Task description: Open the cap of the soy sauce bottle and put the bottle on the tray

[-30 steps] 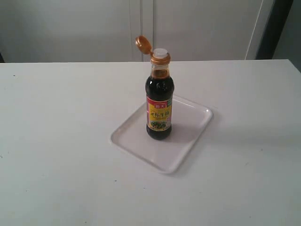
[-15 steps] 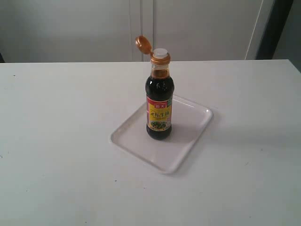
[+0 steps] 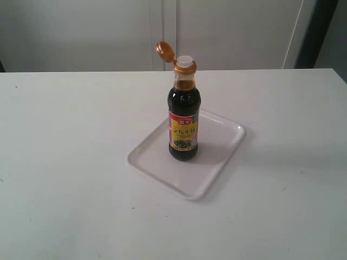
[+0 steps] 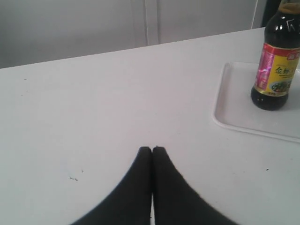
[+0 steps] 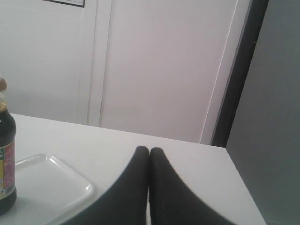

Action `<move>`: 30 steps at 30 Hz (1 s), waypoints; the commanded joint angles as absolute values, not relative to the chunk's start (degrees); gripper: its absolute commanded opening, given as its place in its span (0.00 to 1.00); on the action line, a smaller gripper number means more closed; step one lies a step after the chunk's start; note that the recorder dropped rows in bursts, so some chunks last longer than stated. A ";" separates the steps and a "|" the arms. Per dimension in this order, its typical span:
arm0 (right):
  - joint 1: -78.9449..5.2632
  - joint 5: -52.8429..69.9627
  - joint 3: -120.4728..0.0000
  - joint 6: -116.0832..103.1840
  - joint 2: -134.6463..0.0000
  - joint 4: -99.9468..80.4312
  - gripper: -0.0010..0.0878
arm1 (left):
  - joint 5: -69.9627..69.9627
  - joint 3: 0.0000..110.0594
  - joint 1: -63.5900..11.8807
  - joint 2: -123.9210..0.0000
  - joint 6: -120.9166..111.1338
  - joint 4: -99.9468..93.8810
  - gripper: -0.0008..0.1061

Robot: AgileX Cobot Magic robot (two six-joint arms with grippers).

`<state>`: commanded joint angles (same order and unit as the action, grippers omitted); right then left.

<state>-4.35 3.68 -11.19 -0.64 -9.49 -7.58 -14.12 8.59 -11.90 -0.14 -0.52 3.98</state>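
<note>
The soy sauce bottle [image 3: 184, 122] stands upright on the white tray [image 3: 217, 162] in the middle of the table. Its orange cap [image 3: 165, 51] is flipped back on its hinge, baring the white spout [image 3: 185, 61]. Neither gripper shows in the exterior view. In the left wrist view my left gripper [image 4: 152, 149] is shut and empty, well apart from the bottle [image 4: 277, 70] and tray [image 4: 234, 112]. My right gripper [image 5: 149, 150] is shut and empty too, with the bottle [image 5: 6, 159] and a tray corner [image 5: 70, 185] off to one side.
The white table [image 3: 70, 141] carries only the tray and bottle. A pale wall with cabinet seams [image 3: 162, 27] runs behind it, and a dark vertical strip [image 3: 314, 32] stands past the table's far right corner.
</note>
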 joint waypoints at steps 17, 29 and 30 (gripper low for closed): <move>-4.35 3.68 -11.19 -0.64 -9.49 -7.58 0.01 | -13.30 0.00 -9.17 0.00 -0.64 4.42 0.01; -4.35 3.68 -11.19 -0.64 -9.49 -7.58 0.01 | -13.06 0.00 -9.17 0.00 -0.42 4.42 0.01; -4.35 3.68 -11.19 -0.64 -9.49 -7.58 0.01 | -13.06 0.00 -9.17 0.00 0.00 4.42 0.01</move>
